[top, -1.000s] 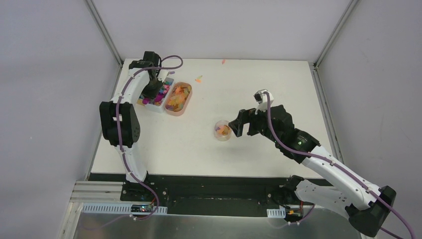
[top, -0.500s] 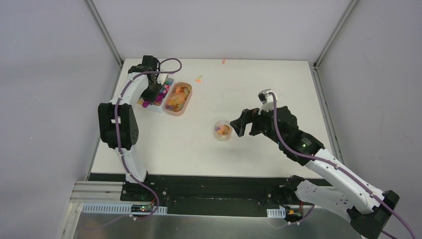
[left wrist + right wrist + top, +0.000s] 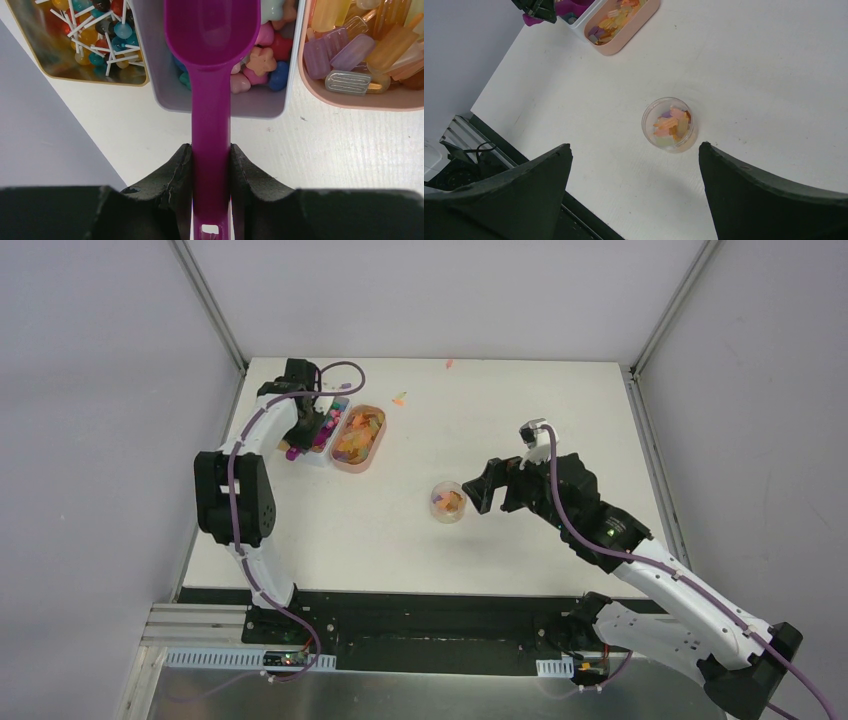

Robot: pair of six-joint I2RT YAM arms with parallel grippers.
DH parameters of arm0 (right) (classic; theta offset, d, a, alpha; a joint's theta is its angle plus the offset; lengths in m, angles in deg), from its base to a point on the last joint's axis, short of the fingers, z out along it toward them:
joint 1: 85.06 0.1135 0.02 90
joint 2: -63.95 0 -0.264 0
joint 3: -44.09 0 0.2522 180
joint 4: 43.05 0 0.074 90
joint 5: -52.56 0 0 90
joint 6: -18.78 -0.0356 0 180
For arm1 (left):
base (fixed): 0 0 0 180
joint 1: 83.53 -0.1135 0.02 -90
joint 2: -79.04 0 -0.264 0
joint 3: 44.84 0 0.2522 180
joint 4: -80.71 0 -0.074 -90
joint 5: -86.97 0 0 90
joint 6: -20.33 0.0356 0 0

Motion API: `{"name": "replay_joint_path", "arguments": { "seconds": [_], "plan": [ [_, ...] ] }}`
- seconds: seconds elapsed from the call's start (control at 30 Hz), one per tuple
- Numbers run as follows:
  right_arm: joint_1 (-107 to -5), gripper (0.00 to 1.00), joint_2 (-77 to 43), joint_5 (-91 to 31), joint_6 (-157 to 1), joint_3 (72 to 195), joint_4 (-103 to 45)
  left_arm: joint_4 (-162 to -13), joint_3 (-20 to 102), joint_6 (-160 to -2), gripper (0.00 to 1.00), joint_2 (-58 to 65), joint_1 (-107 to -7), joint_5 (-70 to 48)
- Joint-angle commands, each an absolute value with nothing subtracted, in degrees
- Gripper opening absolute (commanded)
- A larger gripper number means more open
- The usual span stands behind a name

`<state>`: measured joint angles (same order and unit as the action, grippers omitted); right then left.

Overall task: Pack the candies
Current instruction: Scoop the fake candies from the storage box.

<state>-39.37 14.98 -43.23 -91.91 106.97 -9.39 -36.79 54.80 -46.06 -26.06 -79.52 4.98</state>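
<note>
Left tool point(image 3: 210, 167) leftward; one scoop point(image 3: 212, 40), three trays point(image 3: 222, 107)

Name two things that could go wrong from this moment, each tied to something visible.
1. The left tool grips the scoop near its handle's end, bowl empty over the white tray; a full load may spill on the carry to the jar. Stray candies already lie toward the far side of the table.
2. The right tool is open, apart from the jar, so the unheld jar could tip during pouring.
</note>
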Motion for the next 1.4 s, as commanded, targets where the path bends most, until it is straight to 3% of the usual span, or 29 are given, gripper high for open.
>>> {"name": "replay_joint_path", "arguments": {
  "seconds": [0.0,1.37],
  "plan": [
    [-39.1,1.00,15.8,-43.8,-92.4,107.2,-12.0,-38.9,53.0,-45.6,0.00,-23.4,-79.9,4.4],
    [-39.1,1.00,14.8,-44.0,-90.7,109.3,-12.4,-59.5,32.0,-46.4,0.00,-6.1,-80.6,5.1]
  ]
}}
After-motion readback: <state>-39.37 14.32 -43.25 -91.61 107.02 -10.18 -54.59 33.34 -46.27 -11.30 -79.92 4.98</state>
